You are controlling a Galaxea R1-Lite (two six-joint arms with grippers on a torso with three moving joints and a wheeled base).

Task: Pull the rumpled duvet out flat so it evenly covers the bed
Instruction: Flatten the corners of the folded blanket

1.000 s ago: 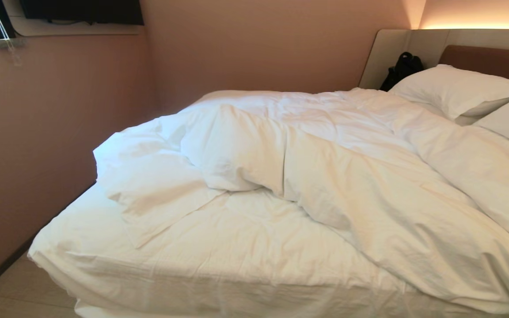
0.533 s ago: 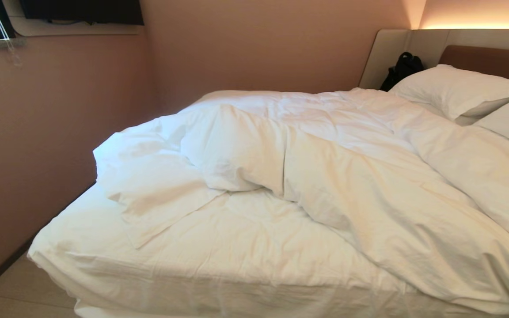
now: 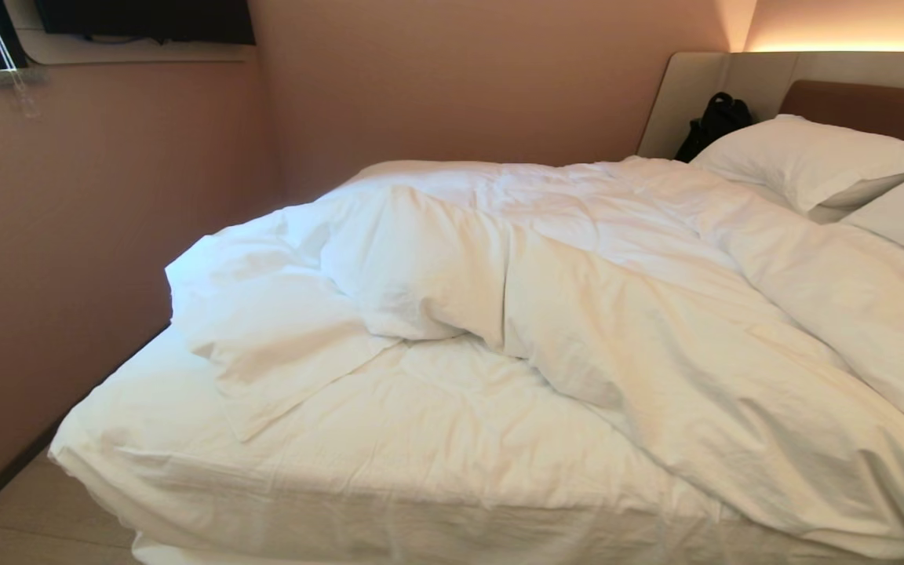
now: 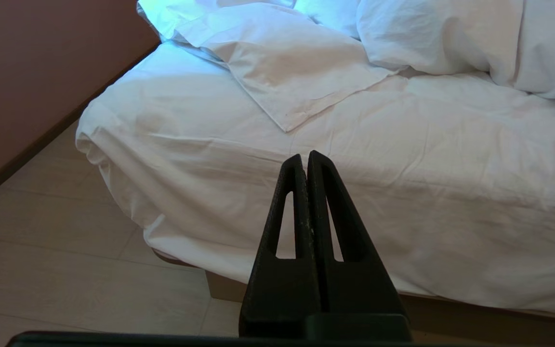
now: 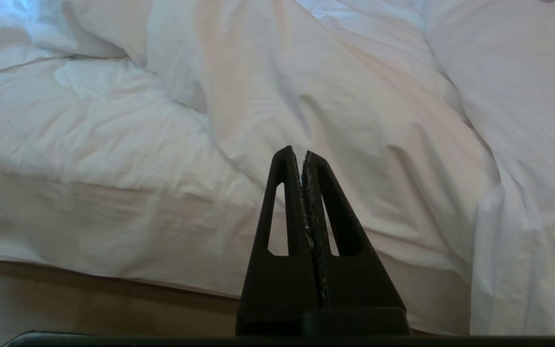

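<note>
The puffy white duvet lies bunched across the bed, heaped toward the far side and draping over the near right edge. A flat corner flap points onto the bare mattress sheet at the near left. Neither arm shows in the head view. My left gripper is shut and empty, hovering short of the bed's near side. My right gripper is shut and empty too, facing the duvet where it hangs over the edge.
Two white pillows rest against the padded headboard at the far right, with a black bag beside them. A pink wall runs close along the bed's left side. Pale floor and the brown base plinth lie below.
</note>
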